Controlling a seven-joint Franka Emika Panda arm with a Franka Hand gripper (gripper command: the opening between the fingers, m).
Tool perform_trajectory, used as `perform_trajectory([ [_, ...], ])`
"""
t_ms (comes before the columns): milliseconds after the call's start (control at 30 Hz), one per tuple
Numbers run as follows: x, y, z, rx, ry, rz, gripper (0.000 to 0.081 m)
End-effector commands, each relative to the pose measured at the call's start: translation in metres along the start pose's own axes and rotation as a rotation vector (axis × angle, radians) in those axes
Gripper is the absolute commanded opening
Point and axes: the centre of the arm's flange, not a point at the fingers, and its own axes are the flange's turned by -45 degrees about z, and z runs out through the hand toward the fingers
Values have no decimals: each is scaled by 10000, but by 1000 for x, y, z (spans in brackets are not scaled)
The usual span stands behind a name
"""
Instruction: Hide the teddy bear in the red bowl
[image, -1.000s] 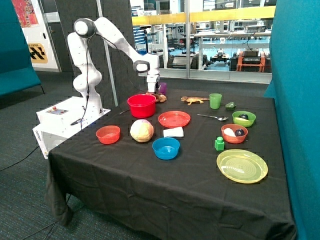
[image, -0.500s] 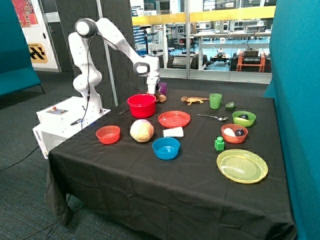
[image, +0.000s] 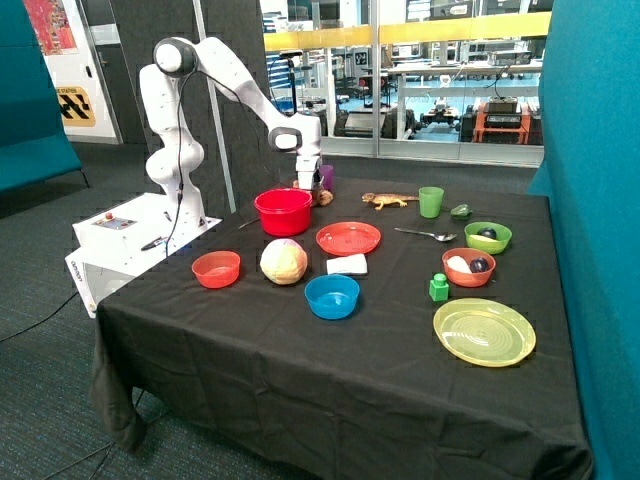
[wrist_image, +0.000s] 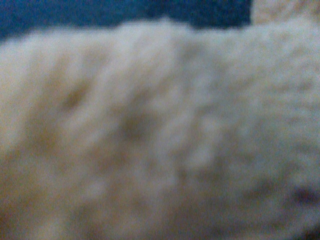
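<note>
A purple cup (image: 326, 175) stands just beside the gripper, and an orange lizard figure (image: 388, 200) lies near it. A green cup (image: 431, 201) is farther away. The yellow plate (image: 484, 331) lies well apart from the gripper, at the table's near side.

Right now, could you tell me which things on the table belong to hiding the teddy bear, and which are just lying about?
Belong to the job:
- teddy bear, behind the red bowl, not yet in it
- red bowl
- gripper, down at the bear

Lying about:
- cabbage
- blue bowl
- red plate
- lizard figure
- green cup
- spoon
- yellow plate
</note>
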Motion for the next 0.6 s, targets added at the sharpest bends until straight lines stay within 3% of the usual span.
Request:
perform_trajectory([
  [0, 0, 6, 5, -4, 2, 128, 2],
  [567, 1, 3, -9, -4, 2, -98, 0],
])
